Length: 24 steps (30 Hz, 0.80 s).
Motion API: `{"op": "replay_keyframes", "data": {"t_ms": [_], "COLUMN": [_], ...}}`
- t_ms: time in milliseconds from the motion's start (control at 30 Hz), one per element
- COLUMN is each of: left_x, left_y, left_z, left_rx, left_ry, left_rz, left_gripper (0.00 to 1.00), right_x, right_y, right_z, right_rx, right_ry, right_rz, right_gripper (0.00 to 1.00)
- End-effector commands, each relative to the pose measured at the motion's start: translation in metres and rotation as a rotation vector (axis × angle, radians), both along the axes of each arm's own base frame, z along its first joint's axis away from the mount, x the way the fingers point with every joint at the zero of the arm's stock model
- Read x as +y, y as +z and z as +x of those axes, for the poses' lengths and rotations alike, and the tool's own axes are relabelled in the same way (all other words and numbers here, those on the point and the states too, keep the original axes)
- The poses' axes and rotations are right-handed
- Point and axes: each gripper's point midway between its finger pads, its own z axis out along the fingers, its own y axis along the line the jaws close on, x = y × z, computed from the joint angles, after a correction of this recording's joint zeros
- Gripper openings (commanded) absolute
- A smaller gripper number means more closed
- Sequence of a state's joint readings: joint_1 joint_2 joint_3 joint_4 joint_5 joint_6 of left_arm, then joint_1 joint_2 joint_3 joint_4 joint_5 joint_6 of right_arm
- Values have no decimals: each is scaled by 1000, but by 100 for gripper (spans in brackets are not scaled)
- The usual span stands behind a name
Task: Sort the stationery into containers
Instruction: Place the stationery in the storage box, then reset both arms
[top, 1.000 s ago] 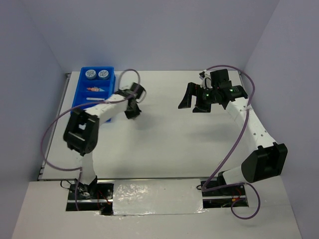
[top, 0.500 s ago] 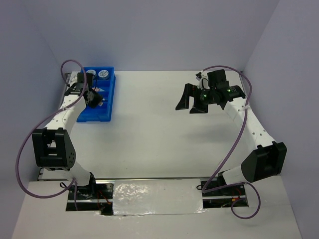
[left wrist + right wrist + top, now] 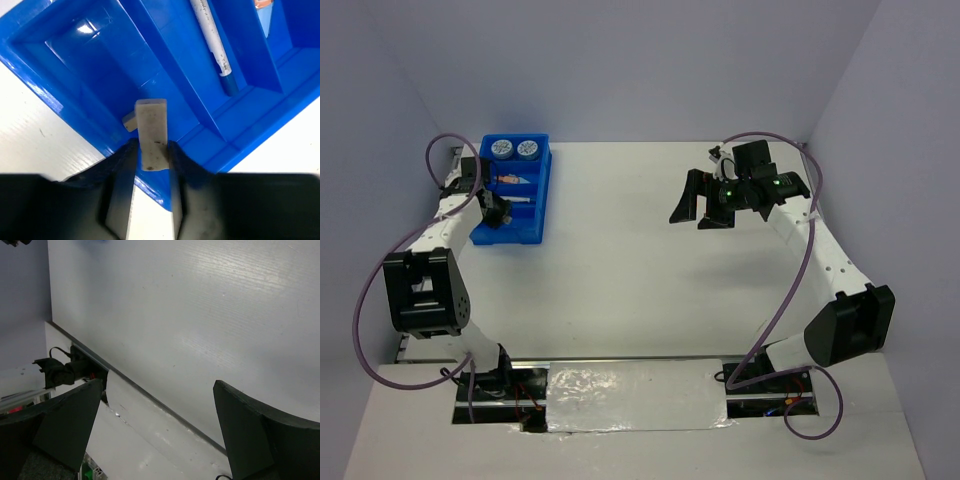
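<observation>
Left wrist, beige rectangular eraser (image 3: 151, 125) in left claw (image 3: 151, 154), blue tray (image 3: 90, 55)

A blue tray (image 3: 523, 231) sits at the table's (image 3: 620, 280) far left, two tape rolls (image 3: 502, 149) in its far compartment. The left gripper (image 3: 494, 212) hangs over its near-left corner; the right gripper (image 3: 700, 210), spread wide, hovers well apart.

This was a robot lab cell. A white table (image 3: 640, 270) spread beneath the jaws, and plain grey walls (image 3: 650, 70) closed it in beyond them and on either side. Behind them, purple cables (image 3: 796, 283) ran to bolted bases (image 3: 495, 385) joined by silver tape (image 3: 630, 397).
</observation>
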<state>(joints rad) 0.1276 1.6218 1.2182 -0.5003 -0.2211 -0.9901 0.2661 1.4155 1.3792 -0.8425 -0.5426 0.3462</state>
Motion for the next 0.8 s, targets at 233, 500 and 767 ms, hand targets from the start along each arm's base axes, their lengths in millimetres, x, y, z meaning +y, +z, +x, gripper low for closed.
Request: {"op": "replay_keyframes", "data": {"t_ms": [233, 500, 767], "left_x": [4, -8, -51], "left_y": [1, 77, 154], "left_z": [6, 11, -75], "left_rx": [-31, -20, -112], "left_ry": [-4, -283, -508], "left_rz": [6, 201, 446], "left_gripper": [72, 90, 99], "right_x": [6, -36, -128], "right_y": [9, 66, 122], "right_z": [2, 8, -38], "right_rx": [-39, -272, -482], "right_ry": [32, -134, -479], "right_rz": [10, -147, -378], "right_gripper": [100, 100, 100]}}
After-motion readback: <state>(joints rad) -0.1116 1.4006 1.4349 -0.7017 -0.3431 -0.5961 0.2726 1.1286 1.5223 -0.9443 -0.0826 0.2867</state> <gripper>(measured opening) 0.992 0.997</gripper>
